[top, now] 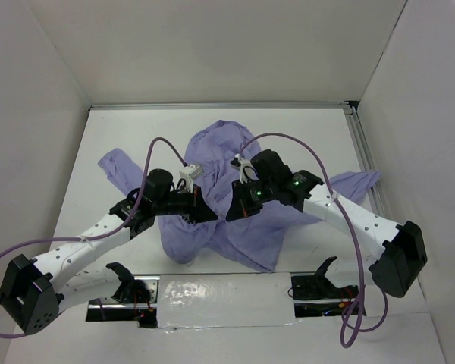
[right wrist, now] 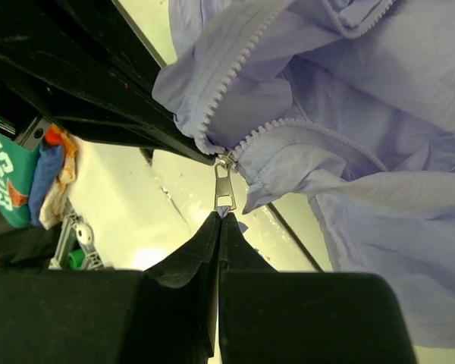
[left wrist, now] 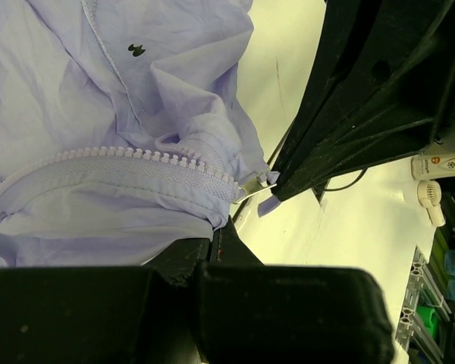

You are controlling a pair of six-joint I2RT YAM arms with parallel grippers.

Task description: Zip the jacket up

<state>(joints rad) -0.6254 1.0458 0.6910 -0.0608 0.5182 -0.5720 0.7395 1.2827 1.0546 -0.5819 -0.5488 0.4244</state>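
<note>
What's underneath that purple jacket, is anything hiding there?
The jacket lies crumpled on the white table, whose bare surface shows all around it. Nothing directly beneath the fabric can be seen, because the cloth covers that whole patch, so I cannot tell whether anything is there.

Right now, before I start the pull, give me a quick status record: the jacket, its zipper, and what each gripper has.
jacket: lavender, crumpled in a heap on the white table
zipper: open; the two rows of teeth spread apart above the slider
slider position: bottom end, where the rows meet
left gripper: shut on the jacket hem beside the zipper's bottom end
right gripper: shut on the tip of the silver zipper pull
task state: not yet zipped
</note>
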